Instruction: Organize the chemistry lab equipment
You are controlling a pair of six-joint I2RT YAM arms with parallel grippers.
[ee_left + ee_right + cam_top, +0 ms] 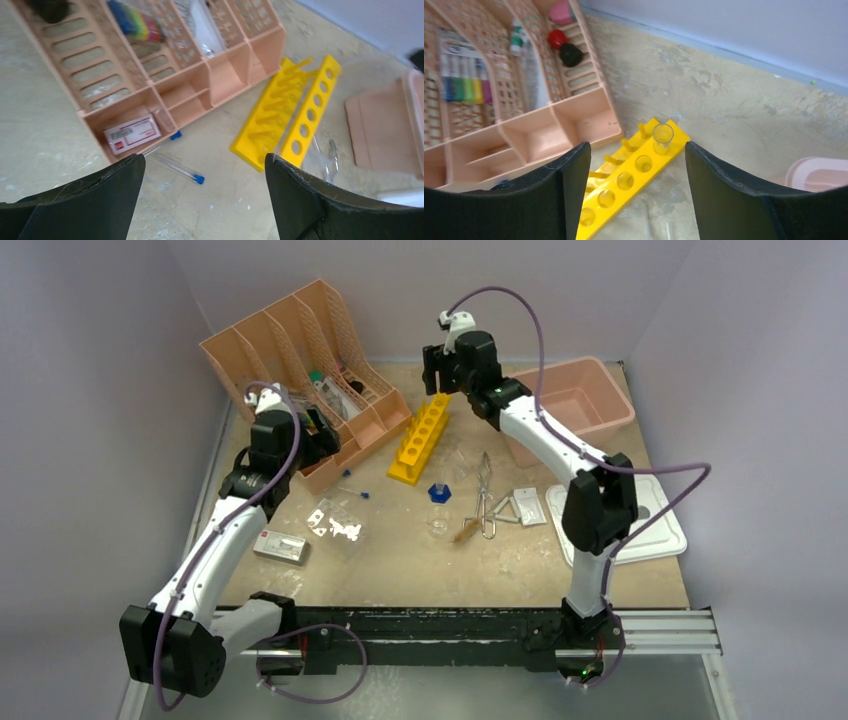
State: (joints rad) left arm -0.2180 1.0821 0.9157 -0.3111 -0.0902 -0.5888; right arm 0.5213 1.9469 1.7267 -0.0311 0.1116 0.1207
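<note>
In the top view, metal tongs [485,495], a wooden-handled brush [467,530], a wire triangle [505,510] and a blue-capped clear flask [438,496] lie mid-table. A silver blister sheet [335,523] and a white packet [280,545] lie further left. Blue-capped clear tubes [355,492] lie by the organizer, and one shows in the left wrist view [177,169]. My left gripper [325,435] [205,160] is open and empty above that tube. My right gripper [432,370] [636,150] is open and empty above the yellow rack [624,182], which holds one clear tube [663,136].
The peach slotted organizer [300,360] stands at the back left with markers and a red-and-white box [132,133] in it. The yellow rack [420,438] lies beside it. The pink tub [575,400] is at the back right, with its white lid [650,525] in front of it.
</note>
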